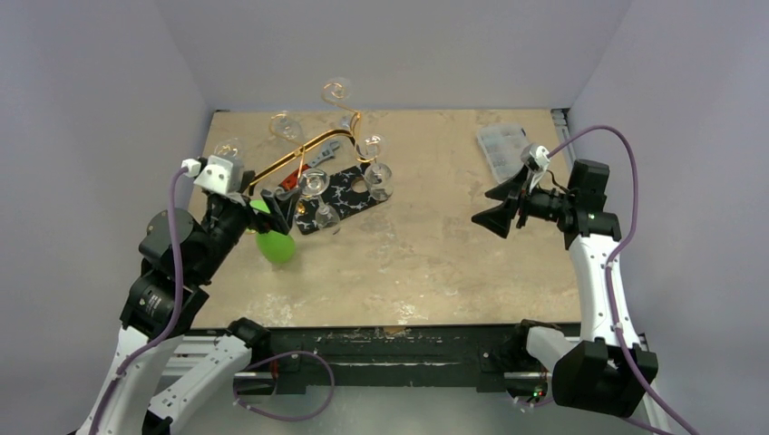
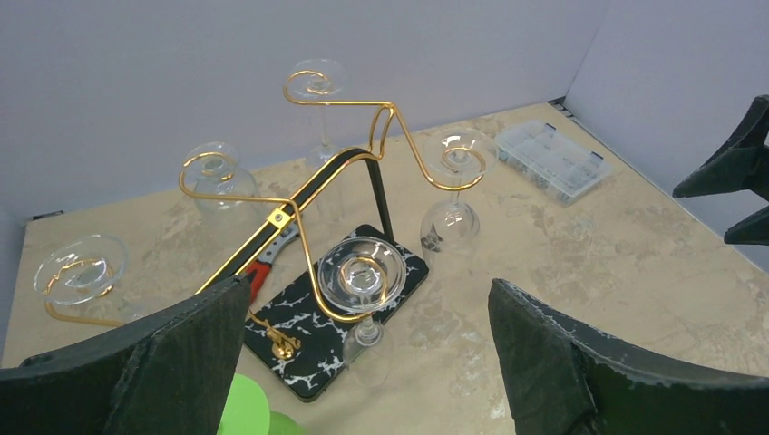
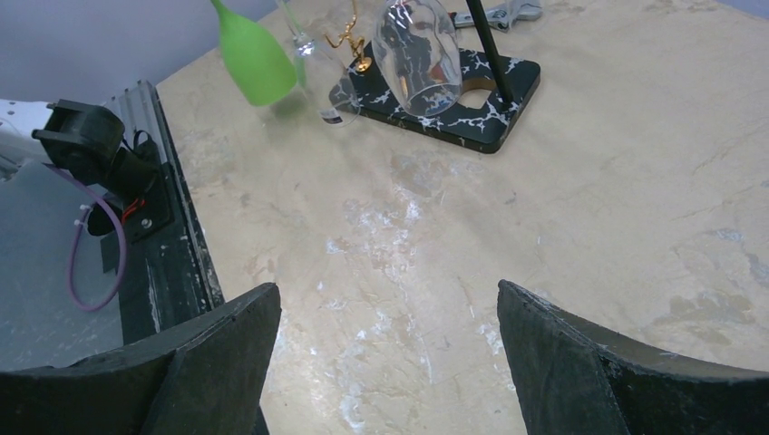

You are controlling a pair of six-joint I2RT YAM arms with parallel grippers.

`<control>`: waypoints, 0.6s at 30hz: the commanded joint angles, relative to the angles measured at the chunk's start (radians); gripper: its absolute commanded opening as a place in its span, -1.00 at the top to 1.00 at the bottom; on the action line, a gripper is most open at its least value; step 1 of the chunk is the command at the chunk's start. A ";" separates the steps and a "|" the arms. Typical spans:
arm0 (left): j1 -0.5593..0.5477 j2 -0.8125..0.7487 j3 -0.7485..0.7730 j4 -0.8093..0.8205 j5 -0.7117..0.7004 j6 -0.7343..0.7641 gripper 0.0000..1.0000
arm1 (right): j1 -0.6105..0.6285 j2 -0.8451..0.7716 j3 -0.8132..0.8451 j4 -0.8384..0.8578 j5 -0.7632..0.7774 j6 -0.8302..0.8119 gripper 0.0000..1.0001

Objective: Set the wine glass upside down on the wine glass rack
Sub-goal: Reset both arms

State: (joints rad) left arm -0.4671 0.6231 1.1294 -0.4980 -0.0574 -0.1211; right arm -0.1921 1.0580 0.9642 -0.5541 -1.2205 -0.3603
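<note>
1. Lilac-grey walls close in a tan, marbled counter [image 1: 435, 263].
2. Left gripper [image 1: 274, 208]: the jaws stand wide apart and grip nothing. They hover at the near-left end of the rack [image 2: 313, 190].
3. Right gripper [image 1: 482, 207]: the jaws are likewise spread and empty. It is held above bare counter, well apart from the rack on its left.
4. The green glass [image 1: 275, 245] sits just under the left jaws, bowl down and foot up, with the foot close beside one finger. That finger hides whether the foot rests in a gold scroll.
5. Five clear glasses [image 2: 363, 272] hang bowl-down from the other scrolls. The nearest is straight ahead of the left jaws.
6. Farther out:
   - The rack post stands on a black, white-veined board [image 3: 490, 100].
   - A red-handled tool [image 2: 261, 272] lies beside the board.
   - A clear compartment box [image 1: 503, 145] sits at the far right.
7. Step in hand, as I judge it: the green glass looks hung and let go, so this is the release.
8. The next move calls for drawing the left arm back toward the near edge. It must not clip the green foot or swing the neighbouring glass.
9. No brand, label or writing can be read anywhere.
</note>
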 commanded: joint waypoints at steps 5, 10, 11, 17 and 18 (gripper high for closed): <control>0.004 -0.021 -0.026 0.013 -0.059 -0.006 -1.00 | -0.006 -0.012 0.023 -0.007 0.012 -0.018 -0.76; 0.005 -0.028 -0.044 0.016 -0.085 -0.001 -1.00 | -0.006 -0.006 0.034 -0.020 0.020 -0.028 -0.76; 0.005 -0.029 -0.047 0.016 -0.089 0.000 -1.00 | -0.007 -0.004 0.036 -0.025 0.022 -0.032 -0.76; 0.029 -0.025 -0.069 0.027 -0.107 -0.019 -1.00 | -0.006 0.003 0.047 -0.045 0.033 -0.049 -0.76; 0.041 -0.025 -0.073 0.028 -0.107 -0.028 -1.00 | -0.006 0.003 0.048 -0.049 0.035 -0.053 -0.76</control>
State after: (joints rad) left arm -0.4564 0.6006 1.0706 -0.5022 -0.1390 -0.1211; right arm -0.1928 1.0603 0.9649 -0.5827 -1.1942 -0.3832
